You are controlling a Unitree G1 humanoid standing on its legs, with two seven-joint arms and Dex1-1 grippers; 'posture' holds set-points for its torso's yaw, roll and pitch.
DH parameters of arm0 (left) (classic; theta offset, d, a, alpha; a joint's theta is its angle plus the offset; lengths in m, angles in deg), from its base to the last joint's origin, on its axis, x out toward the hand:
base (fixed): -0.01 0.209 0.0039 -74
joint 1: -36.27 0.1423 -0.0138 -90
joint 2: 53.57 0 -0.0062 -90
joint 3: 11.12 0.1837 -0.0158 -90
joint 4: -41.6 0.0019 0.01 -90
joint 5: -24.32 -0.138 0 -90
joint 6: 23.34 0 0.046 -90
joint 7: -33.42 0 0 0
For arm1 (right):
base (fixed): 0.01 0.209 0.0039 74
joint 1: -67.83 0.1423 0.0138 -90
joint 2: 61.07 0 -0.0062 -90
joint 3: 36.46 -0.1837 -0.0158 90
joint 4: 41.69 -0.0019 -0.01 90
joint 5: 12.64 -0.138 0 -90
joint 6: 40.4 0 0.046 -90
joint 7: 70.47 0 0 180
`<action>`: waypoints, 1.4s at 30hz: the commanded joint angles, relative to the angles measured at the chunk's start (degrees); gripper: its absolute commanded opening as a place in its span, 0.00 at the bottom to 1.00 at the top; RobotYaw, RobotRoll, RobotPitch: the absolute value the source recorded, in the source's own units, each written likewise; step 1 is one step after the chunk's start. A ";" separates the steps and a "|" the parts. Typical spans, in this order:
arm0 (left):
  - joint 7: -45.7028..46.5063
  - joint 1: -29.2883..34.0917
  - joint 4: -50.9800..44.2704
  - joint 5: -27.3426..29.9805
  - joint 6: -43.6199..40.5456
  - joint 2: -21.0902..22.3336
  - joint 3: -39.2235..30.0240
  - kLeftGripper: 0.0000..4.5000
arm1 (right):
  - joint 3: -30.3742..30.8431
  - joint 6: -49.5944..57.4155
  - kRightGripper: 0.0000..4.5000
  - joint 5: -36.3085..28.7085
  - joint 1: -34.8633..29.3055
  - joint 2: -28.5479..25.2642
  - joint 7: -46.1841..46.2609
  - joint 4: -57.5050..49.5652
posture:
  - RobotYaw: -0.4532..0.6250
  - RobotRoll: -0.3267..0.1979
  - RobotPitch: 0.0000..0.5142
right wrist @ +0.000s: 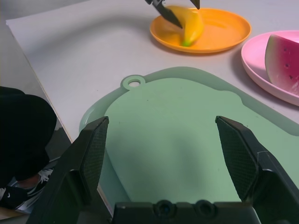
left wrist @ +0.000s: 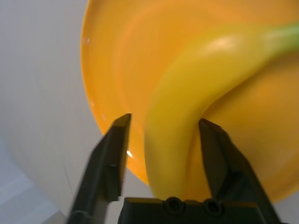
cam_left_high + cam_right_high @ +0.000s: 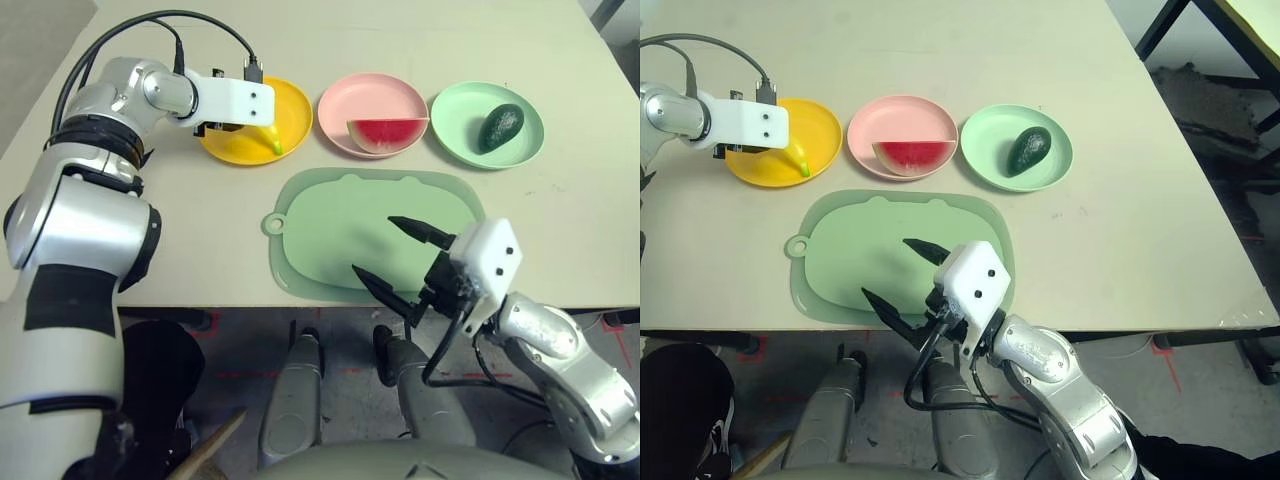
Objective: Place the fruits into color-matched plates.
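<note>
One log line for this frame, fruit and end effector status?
banana: in yellow plate | left end effector: open astride banana | watermelon: pink plate | avocado: green plate | right end effector: open

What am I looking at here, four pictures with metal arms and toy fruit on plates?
A two-armed robot at a table. Two pictures look down from its head; two look along each wrist's black fingers. The left gripper is over the yellow plate, its fingers either side of the banana, with a gap showing on one side. The right gripper hangs open over the green mat, holding nothing. The watermelon lies in the pink plate, the avocado in the green plate.
</note>
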 commanded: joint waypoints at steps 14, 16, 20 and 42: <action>-6.73 -2.21 -0.18 9.42 -0.51 2.56 -12.78 0.99 | -9.85 -1.88 1.00 -2.26 8.03 2.95 1.77 10.55 | 0.28 0.62 0.58; -12.27 -1.88 -0.59 15.94 -3.78 3.13 -19.17 0.99 | -14.33 -2.76 1.00 -2.23 13.91 3.04 3.02 17.21 | 0.29 0.62 0.59; -19.10 0.25 -2.69 25.55 -10.63 4.98 -28.77 0.99 | -20.88 -6.05 1.00 -1.05 23.59 1.85 4.23 31.45 | 0.32 0.62 0.60; 0.13 58.44 -69.30 61.45 -57.13 5.00 -65.99 0.99 | -38.95 -24.91 1.00 -7.30 17.49 -7.47 -12.76 62.61 | 0.39 0.62 0.70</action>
